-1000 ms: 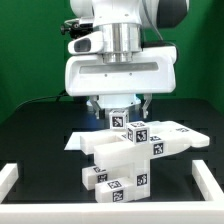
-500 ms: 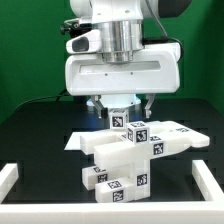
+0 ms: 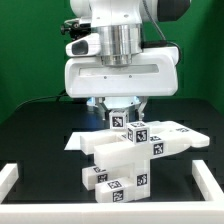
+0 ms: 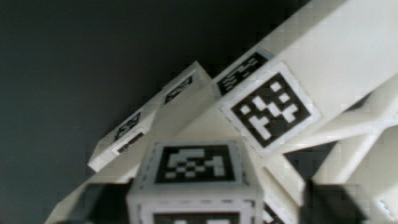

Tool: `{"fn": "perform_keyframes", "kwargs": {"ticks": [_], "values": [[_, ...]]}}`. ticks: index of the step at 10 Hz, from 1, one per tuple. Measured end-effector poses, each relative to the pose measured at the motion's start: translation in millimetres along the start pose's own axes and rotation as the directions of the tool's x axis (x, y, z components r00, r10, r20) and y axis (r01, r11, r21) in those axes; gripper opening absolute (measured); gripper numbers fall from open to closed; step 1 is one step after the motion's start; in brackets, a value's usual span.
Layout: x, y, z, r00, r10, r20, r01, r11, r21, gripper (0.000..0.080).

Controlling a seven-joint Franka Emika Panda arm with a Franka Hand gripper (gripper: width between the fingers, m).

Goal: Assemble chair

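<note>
Standing partly built: chair (image 3: 128, 155), centre of the black table (image 3: 40, 135), between the low white border rail (image 3: 12, 178) at 6 o'clock and the robot at 12 o'clock.

Progress, judged from present layout: several parts already joined into one cluster; no finished chair shape readable yet; further joining and probably tightening left. Loose parts elsewhere on the table: none visible.

Nearest, at 6 o'clock of the cluster: chunky block with three tag markers on its front and side faces, resting on the table.

Middle: broad matte white slab, lying flat across the block, pale and unmarked on top, reaching toward 9 o'clock.

Further, toward 3 o'clock: long bars running out sideways, tags on their end faces and upper surfaces.

Highest, at 12 o'clock of the cluster: short upright post with a tag on its facing side, directly beneath the gripper (image 3: 122, 108).

Gripper: dark fingers hanging just above or around the post top; still apart and closing, not yet clamped.

Wrist view: chair (image 4: 231, 140) filling the picture, angled white bars with large tags, blurred; dark fingers at the bottom left and right corners.

Farthest: large glossy robot body against a green backdrop.
</note>
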State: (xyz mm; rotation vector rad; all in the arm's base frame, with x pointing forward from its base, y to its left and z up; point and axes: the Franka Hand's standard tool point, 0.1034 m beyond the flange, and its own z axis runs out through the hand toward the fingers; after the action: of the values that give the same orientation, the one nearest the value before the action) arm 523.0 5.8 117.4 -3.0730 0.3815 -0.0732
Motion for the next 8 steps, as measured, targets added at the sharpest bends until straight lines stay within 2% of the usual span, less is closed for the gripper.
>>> {"fn": "perform_keyframes", "kwargs": {"ticks": [1,5,8], "values": [[0.0,0.0,0.0,1.000,0.000,0.000,0.000,1.000,0.000,0.0279],[0.0,-0.1,0.0,1.000,0.022,0.000,-0.022,1.000,0.000,0.0282],[1.5,1.2,0.0,0.958,0.285,-0.012,-0.285,0.959,0.009,0.0284]]}}
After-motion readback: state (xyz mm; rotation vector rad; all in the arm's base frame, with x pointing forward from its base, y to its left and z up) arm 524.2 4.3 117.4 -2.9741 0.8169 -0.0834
